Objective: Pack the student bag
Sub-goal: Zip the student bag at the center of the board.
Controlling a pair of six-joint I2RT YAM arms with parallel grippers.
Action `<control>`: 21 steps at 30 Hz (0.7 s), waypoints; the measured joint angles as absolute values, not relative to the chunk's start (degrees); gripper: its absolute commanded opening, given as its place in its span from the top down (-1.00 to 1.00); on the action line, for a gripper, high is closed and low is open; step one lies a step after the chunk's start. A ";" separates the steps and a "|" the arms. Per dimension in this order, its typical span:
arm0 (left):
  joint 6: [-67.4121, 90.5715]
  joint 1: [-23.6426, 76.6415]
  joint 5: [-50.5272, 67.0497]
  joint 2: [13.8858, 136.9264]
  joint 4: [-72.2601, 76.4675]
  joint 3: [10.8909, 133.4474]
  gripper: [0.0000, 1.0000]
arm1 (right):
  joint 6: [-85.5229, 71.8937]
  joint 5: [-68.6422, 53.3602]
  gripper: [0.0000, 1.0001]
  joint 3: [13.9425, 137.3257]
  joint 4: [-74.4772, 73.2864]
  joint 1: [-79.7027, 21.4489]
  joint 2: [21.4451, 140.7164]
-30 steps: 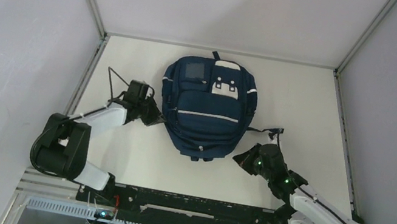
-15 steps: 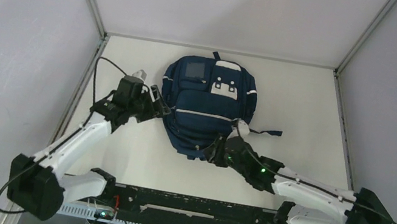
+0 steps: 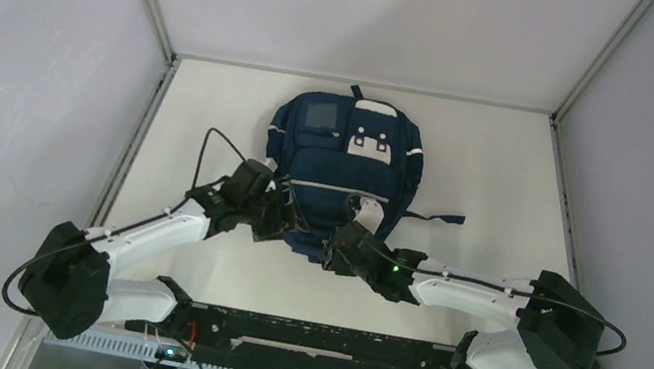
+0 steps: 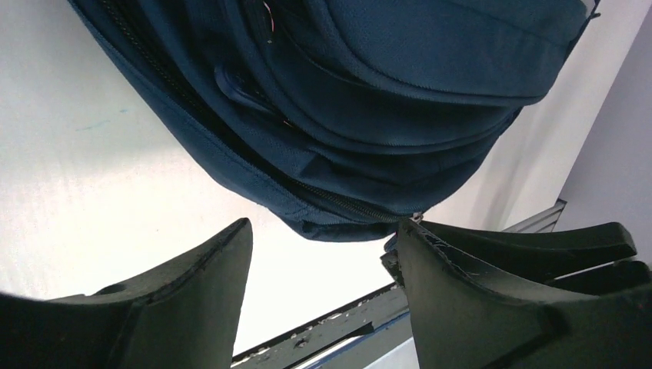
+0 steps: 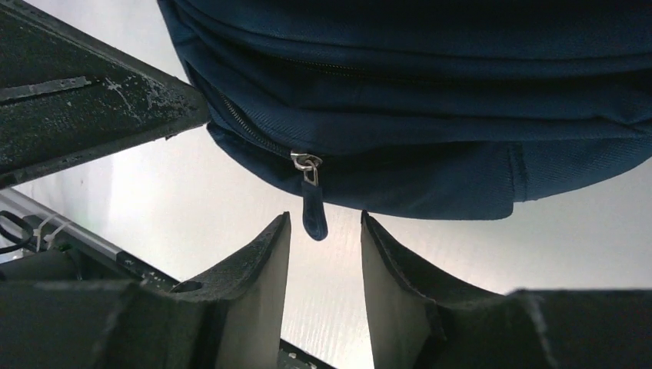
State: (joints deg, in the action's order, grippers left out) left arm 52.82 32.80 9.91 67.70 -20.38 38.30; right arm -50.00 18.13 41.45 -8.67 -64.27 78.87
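Note:
The student bag (image 3: 343, 162), a navy backpack with white patches, lies flat at the back of the table, all its zips shut. Both grippers sit at its near end, facing each other. My left gripper (image 3: 287, 226) (image 4: 324, 224) is open, with the bag's (image 4: 369, 92) bottom corner just beyond its tips and nothing between them. My right gripper (image 3: 333, 247) (image 5: 325, 217) is open too. A dark blue zipper pull (image 5: 314, 214) hangs from the bag (image 5: 430, 115) down between its fingertips, touching neither.
A dark strap (image 3: 434, 217) trails from the bag's right side across the white table (image 3: 507, 176). Grey walls close in the left, back and right. A black rail (image 3: 316, 340) runs along the near edge by the arm bases.
Both arms swung in from the bag's sides to its near end. Both grippers went from shut to open.

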 measured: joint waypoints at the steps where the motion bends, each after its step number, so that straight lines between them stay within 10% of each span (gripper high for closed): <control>1: 53.12 32.91 10.20 68.14 -19.79 38.06 -0.47 | -50.02 18.15 0.08 41.63 -8.64 -64.27 79.46; 10: 54.13 32.95 10.57 73.06 -14.28 37.10 0.08 | -49.87 17.91 0.46 41.85 -6.70 -63.88 82.39; 14: 53.87 32.95 9.67 75.81 -13.47 37.10 0.98 | -50.41 17.65 1.00 41.85 -5.80 -63.05 82.41; 21: 53.52 31.99 9.63 76.60 -13.17 37.12 1.00 | -51.37 14.72 1.00 39.62 -2.48 -61.04 80.86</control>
State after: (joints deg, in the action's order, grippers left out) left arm 53.52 31.99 9.63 76.60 -13.17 37.12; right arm -51.37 14.72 39.62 -2.48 -61.04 80.86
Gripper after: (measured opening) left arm 0.024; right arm 0.018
